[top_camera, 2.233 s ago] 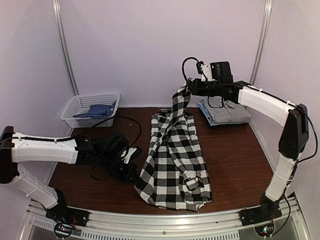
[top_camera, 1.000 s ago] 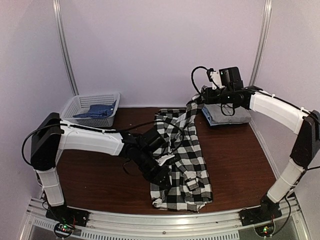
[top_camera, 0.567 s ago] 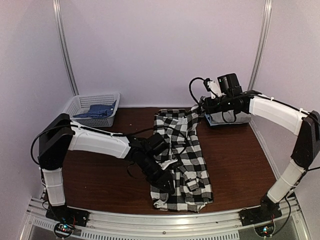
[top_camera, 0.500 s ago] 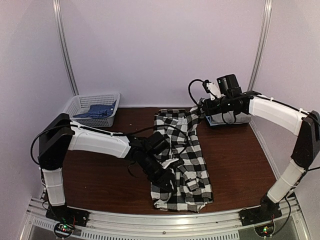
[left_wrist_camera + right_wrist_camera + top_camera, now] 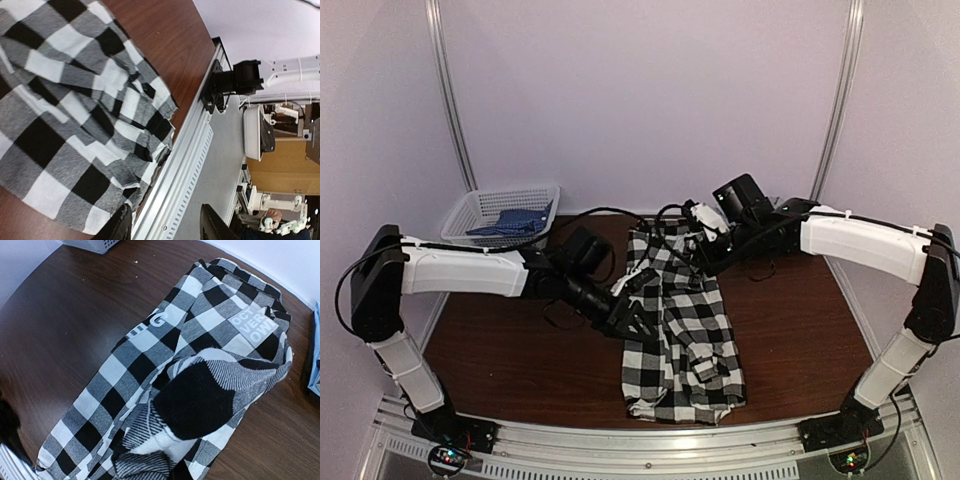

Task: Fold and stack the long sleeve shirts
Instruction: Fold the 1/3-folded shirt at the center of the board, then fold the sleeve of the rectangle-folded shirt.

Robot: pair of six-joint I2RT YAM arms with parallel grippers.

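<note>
The black-and-white checked shirt (image 5: 682, 325) lies lengthwise on the table, folded narrow. White lettering shows on it in the right wrist view (image 5: 252, 327). My right gripper (image 5: 704, 238) is over the shirt's far end, shut on a bunch of checked cloth. That cloth covers its fingers in the wrist view. My left gripper (image 5: 636, 316) is at the shirt's left edge, open and empty. Its dark fingers (image 5: 121, 226) stand apart above the shirt's side (image 5: 90, 150). A light blue shirt edge (image 5: 315, 355) shows at the right; the grey shirt is hidden behind my right arm.
A white basket (image 5: 470, 213) holding blue cloth (image 5: 510, 222) stands at the back left. The aluminium rail (image 5: 650, 437) runs along the table's near edge, just past the shirt's hem. Bare brown table (image 5: 510, 350) lies left and right of the shirt.
My left gripper has drawn back up and left from the shirt's lower left edge. My right gripper has moved left and down with its cloth onto the shirt's far end.
</note>
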